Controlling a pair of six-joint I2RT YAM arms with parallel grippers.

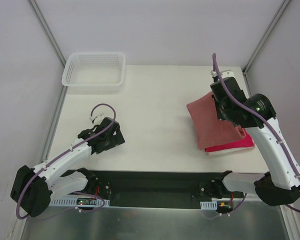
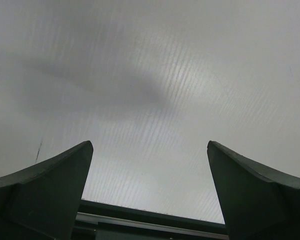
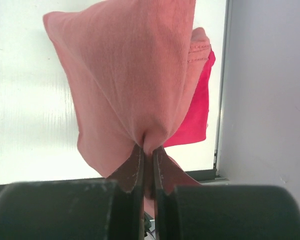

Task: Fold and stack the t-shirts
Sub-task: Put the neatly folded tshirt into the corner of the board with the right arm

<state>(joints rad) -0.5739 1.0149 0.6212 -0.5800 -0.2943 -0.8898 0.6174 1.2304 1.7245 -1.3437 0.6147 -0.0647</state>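
Tightly pinched, salmon-pink t-shirt [image 3: 135,75] in right tool [image 3: 147,149], over crimson t-shirt [image 3: 197,117], left tool [image 2: 149,146] spread wide, holding nothing.

Seen from overhead, the tips of the right claw [image 3: 147,150] are lost beneath the claw's own dark body, so the pinch only shows up close. There the salmon-pink tee [image 3: 130,75] bunched between the tips runs off the picture's top edge, beyond the claw. The crimson tee [image 3: 197,115] sits mostly hidden behind that pink cloth, with only a strip peeking out to the claw's right. The fingers [image 2: 50,190] of the left claw [image 2: 150,145] are cut off at the bottom edge, back from their tips.
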